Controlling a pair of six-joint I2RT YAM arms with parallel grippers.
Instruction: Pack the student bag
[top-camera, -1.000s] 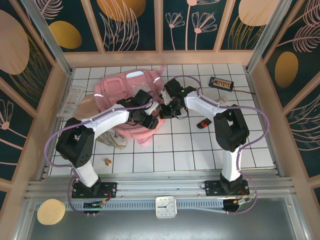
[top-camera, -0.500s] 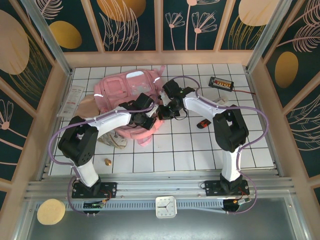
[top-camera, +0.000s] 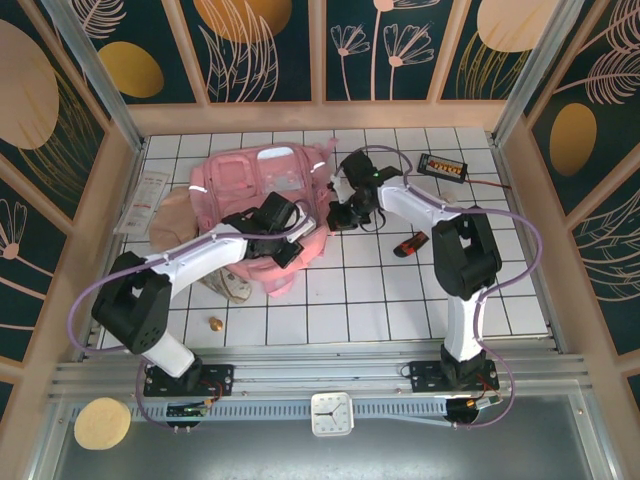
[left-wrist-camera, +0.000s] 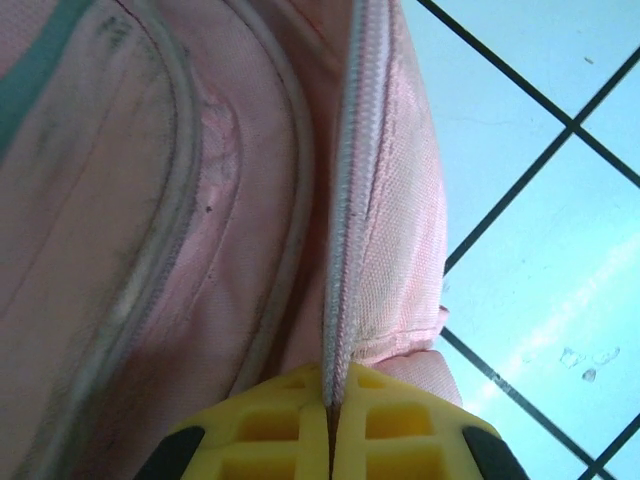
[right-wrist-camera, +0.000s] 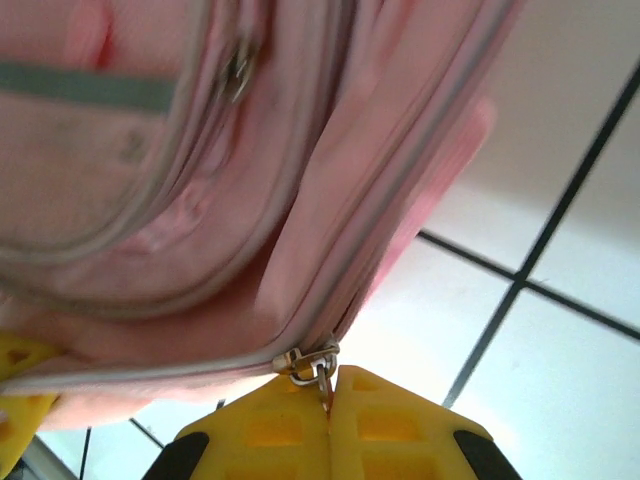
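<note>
The student bag (top-camera: 240, 180) lies flat on the tiled tabletop (top-camera: 400, 300), most of its pink bulk spreading beyond and to the left of both sets of jaws, with its near right corner caught between them. The left jaws are pressed together on the bag's fabric edge, and the zip track (left-wrist-camera: 350, 200) runs straight out from the seam between their yellow pads. The right jaws, just to the right of the left pair, are pinched on the small metal zipper pull (right-wrist-camera: 318, 362), with the slider sitting directly above their tips and the closed track leading away from them along the bag's side. The step in hand looks like unzipping a compartment so that things can go in: one pair anchors the cloth and the other holds the pull. A dark red item (top-camera: 410, 245) lies on the tiles a little to the right of the right jaws, and it may be one of the things to pack. The next move calls for the right jaws to draw the slider along the track and away from the left jaws. The left pair needs to hold firm so the fabric is taut. The pull should stay in line with the zip, or the thin tab could slip free or the soft bag could simply drag across the tabletop.
</note>
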